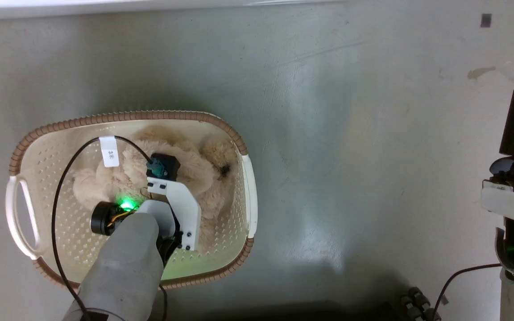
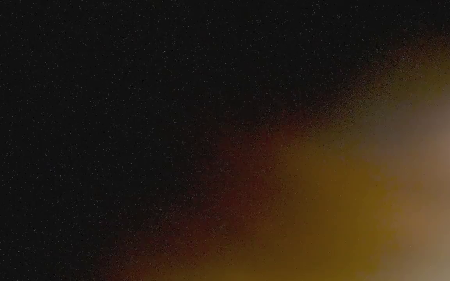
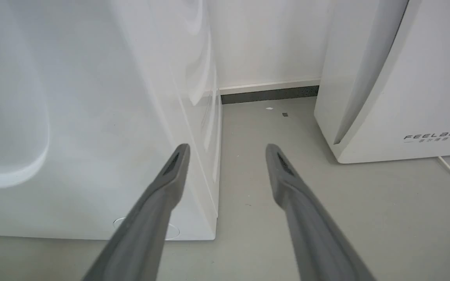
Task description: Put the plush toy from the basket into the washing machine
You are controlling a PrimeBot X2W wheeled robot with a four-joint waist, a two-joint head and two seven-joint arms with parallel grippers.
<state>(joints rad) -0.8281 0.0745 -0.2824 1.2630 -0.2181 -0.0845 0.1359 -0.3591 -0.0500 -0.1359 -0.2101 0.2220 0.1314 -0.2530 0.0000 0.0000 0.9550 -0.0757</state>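
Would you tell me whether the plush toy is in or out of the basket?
In: the plush toy lies inside the basket, within its rim.

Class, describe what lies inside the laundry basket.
A plush toy lies inside the laundry basket. The left arm reaches onto it, covering its middle; its fingers are hidden.

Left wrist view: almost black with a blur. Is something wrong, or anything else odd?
Likely no fault: the left arm is sunk into the plush toy in the basket, so fur seems to block that view. Nothing looks spilled, tipped or damaged.
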